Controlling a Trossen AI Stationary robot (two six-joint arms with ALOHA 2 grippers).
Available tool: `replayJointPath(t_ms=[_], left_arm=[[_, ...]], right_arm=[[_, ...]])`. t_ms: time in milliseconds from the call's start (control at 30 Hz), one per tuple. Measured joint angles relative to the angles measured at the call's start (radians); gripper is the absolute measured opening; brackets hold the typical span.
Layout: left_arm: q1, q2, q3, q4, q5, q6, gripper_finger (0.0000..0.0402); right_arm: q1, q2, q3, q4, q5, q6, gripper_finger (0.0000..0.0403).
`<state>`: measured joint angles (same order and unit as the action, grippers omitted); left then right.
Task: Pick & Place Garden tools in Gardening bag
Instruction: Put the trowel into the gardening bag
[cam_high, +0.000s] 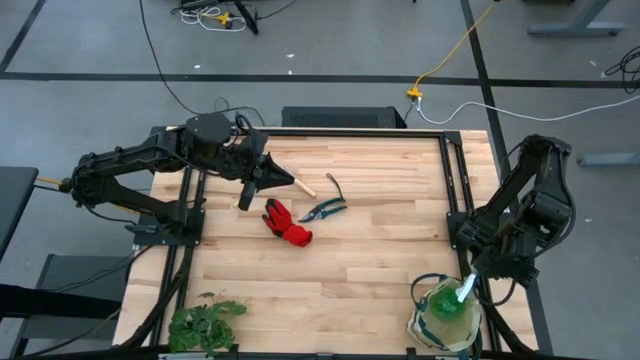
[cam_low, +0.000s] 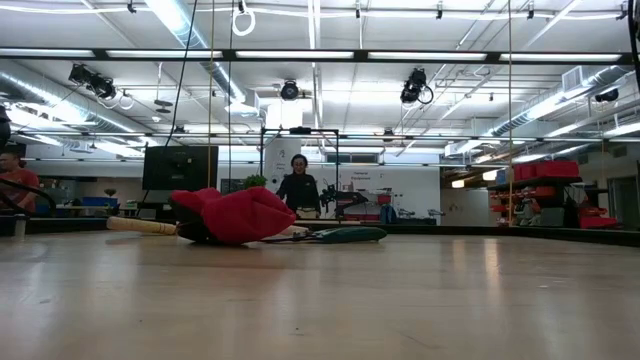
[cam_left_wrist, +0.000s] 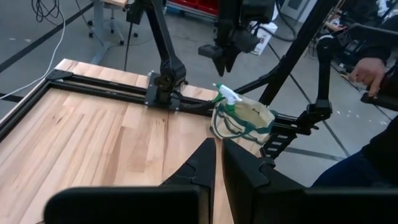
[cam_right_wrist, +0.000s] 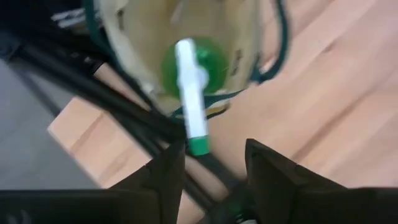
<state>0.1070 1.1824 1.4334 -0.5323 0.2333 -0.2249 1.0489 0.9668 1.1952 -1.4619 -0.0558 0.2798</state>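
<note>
Green spray bottle (cam_high: 447, 303) sits in the gardening bag (cam_high: 415, 322) at 5 o'clock, right gripper (cam_right_wrist: 208, 165) jaws apart above; left gripper (cam_left_wrist: 219, 163) jaws together; red glove (cam_high: 285, 222) next, limp, pinch its bunched middle.

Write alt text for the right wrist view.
The green spray bottle stands inside the cream gardening bag, its white nozzle pointing up toward the camera. The right gripper is above it with fingers apart, holding nothing, over the wooden table.
</note>
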Motion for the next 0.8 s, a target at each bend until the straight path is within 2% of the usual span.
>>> replayJointPath(t_ms=[267, 667, 800], left_arm=[[0.0, 0.0, 0.0, -0.002, 0.0, 0.0, 0.003], [0.0, 0.0, 0.0, -0.003, 0.0, -0.045, 0.003], [0.0, 0.0, 0.0, -0.003, -0.003, -0.034, 0.003]], right_arm=[[-0.001, -0.001, 0.082, -0.005, 0.202, 0.038, 0.015], [-0.001, -0.001, 0.092, 0.059, 0.344, 0.098, 0.0149], [-0.004, -0.005, 0.092, 0.094, 0.352, 0.116, 0.0149]])
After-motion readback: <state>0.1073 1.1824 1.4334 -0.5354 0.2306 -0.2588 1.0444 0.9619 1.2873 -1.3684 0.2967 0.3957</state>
